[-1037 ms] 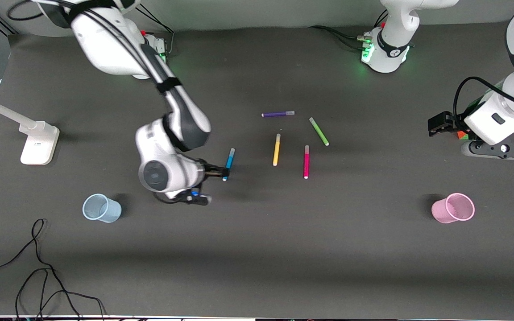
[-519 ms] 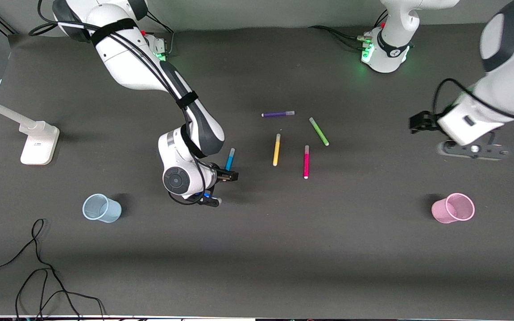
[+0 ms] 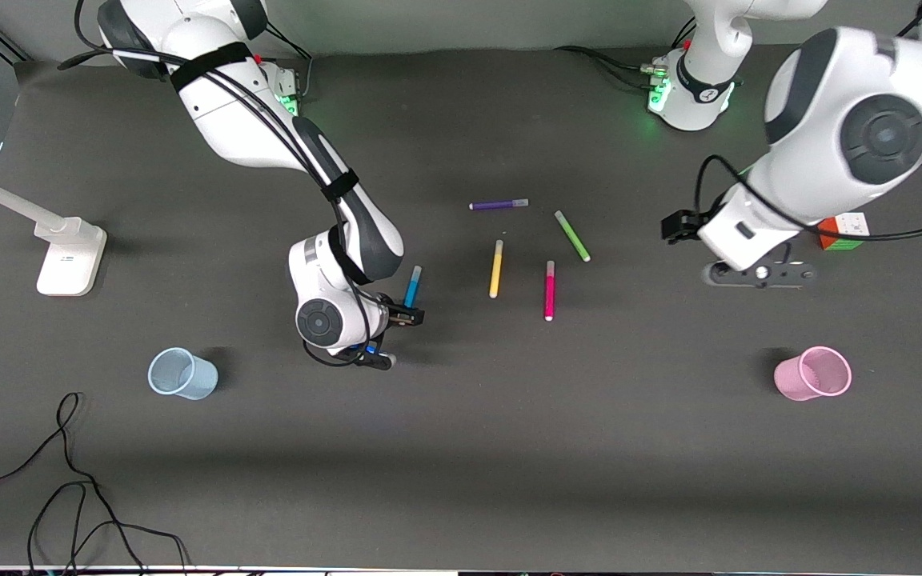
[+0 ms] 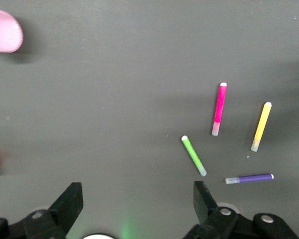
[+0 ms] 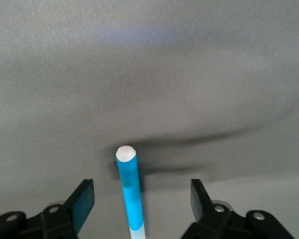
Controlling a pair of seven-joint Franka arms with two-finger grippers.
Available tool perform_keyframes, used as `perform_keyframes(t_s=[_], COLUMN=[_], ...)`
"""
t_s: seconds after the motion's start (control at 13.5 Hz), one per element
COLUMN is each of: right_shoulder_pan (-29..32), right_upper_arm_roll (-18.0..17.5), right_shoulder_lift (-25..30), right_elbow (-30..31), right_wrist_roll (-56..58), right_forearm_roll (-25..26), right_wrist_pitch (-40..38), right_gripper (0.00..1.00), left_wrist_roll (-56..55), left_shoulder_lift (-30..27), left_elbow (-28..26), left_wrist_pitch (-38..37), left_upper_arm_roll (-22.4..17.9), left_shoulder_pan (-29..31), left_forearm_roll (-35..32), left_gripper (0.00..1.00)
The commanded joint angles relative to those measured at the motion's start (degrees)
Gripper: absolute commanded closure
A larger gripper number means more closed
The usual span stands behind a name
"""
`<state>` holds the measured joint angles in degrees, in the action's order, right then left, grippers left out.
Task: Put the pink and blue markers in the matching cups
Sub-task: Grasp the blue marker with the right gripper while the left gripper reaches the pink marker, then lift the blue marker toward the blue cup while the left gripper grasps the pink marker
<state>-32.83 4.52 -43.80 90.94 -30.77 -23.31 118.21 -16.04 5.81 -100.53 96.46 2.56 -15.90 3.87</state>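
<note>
The blue marker (image 3: 413, 286) lies on the table, its near end between the open fingers of my right gripper (image 3: 410, 315). In the right wrist view the marker (image 5: 130, 191) sits between the jaws with a gap on each side. The pink marker (image 3: 549, 290) lies toward the middle of the table and also shows in the left wrist view (image 4: 219, 115). My left gripper (image 3: 673, 227) is open and empty in the air, over bare table beside the pens; its own view shows it wide open (image 4: 137, 199). The pale blue cup (image 3: 182, 374) and the pink cup (image 3: 813, 374) stand upright.
A yellow pen (image 3: 496, 269), a green pen (image 3: 572, 236) and a purple pen (image 3: 499, 205) lie near the pink marker. A colour cube (image 3: 845, 232) sits under the left arm. A white stand (image 3: 69, 256) and loose cables (image 3: 69, 480) are at the right arm's end.
The left arm has swung in from the table's end toward the pens. The right gripper has come down to the blue marker, which stays in place.
</note>
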Motion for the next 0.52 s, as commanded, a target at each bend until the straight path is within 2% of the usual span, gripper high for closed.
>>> perform_keyframes(t_s=[0.0, 0.15, 0.3, 0.44], right_shoulder_pan=[-1.27, -1.36, -1.36, -1.36], right_upper_arm_roll=[0.40, 0.40, 0.40, 0.40], right_shoulder_lift=[0.55, 0.55, 0.47, 0.47], right_elbow=[0.82, 0.90, 1.25, 1.95], right_wrist_roll=[-0.96, -0.96, -0.96, -0.52], right_forearm_roll=[-2.61, -3.14, -3.14, -3.05], right_wrist_pitch=[1.06, 1.06, 1.76, 2.46], right_gripper=[0.27, 0.38, 0.55, 0.65], left_wrist_roll=[-5.38, -5.84, -6.28, -7.59], left_shoulder_lift=[-0.54, 2.95, 7.26, 11.57], left_elbow=[-5.62, -6.43, -6.43, -6.43], left_wrist_pitch=[7.23, 10.75, 14.71, 18.22], left_upper_arm_roll=[-0.72, -0.72, -0.72, -0.72], left_shoulder_pan=[-4.65, -7.03, -9.05, -10.11], left_forearm_roll=[0.44, 0.44, 0.53, 0.62], left_gripper=[0.01, 0.02, 0.04, 0.04])
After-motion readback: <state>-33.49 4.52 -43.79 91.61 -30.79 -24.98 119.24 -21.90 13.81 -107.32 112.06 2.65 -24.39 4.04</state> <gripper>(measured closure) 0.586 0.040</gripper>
